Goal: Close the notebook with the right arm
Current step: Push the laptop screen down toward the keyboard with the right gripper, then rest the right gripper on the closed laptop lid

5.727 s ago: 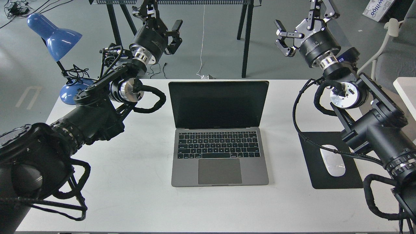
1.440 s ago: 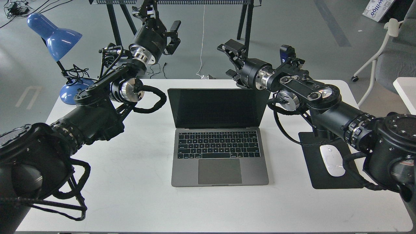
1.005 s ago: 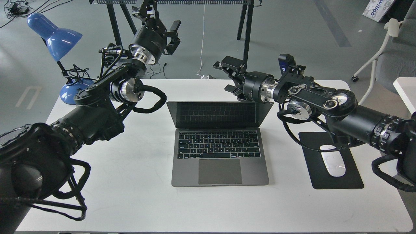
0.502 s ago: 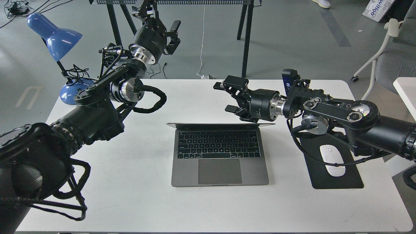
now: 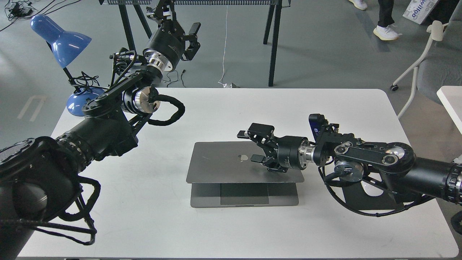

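Note:
The notebook lies in the middle of the white table. Its grey lid with the light apple logo is tipped far forward over the base, with only the trackpad strip showing beneath. My right arm reaches in from the right, low over the lid. My right gripper is open, its fingers spread beside the logo on the lid's right half; I cannot tell if they touch. My left gripper is raised high at the back left, open and empty.
A blue desk lamp stands at the back left corner. A black mouse pad with a white mouse lies under my right arm, mostly hidden. A black trestle stand is behind the table. A person's legs show at the back right.
My right arm has swept forward and down, and the lid has gone from near edge-on to lying far over the keyboard. The left arm has not moved.

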Available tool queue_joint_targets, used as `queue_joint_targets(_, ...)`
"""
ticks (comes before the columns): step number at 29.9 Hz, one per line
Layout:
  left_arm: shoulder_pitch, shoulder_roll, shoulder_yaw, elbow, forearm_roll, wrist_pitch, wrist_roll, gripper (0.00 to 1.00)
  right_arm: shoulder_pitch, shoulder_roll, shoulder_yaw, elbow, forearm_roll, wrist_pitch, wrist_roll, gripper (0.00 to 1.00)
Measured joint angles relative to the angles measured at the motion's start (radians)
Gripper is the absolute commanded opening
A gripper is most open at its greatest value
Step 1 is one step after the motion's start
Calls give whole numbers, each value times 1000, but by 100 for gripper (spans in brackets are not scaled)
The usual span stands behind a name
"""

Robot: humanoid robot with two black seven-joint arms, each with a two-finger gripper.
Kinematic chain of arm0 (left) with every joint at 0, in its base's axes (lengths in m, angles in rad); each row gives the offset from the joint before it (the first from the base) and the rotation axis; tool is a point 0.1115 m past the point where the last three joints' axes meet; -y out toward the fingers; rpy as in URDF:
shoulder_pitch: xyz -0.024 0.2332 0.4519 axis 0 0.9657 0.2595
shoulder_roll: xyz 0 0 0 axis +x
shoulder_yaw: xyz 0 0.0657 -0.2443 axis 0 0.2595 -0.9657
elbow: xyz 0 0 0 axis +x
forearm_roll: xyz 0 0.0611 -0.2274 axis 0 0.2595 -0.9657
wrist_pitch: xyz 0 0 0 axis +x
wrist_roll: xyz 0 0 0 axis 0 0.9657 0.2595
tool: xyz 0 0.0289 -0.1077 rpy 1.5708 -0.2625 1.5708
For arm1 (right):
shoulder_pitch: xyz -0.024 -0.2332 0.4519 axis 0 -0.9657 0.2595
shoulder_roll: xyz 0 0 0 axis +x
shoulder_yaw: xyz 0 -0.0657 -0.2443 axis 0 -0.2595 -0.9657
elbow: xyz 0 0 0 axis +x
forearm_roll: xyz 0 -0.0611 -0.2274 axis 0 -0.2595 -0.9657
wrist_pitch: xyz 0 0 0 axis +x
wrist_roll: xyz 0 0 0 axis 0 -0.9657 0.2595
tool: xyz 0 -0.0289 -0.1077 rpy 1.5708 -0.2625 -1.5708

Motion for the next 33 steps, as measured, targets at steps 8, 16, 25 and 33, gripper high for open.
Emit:
queue_joint_targets(8, 0, 0, 0, 0, 0, 0, 0, 100, -59, 2, -1, -13, -39, -5, 0, 100)
queue_joint_targets(16, 0, 0, 0, 0, 0, 0, 0, 100, -103, 22, -3, -47, -67, -16, 0, 100)
queue_joint_targets(25, 0, -1, 0, 0, 0, 0, 0, 100, -125, 58, 0, -104, -67, -19, 0, 100)
queue_joint_targets(33, 0, -1, 0, 0, 0, 0, 0, 100, -61, 44, 161, -81, -59, -9, 3, 100)
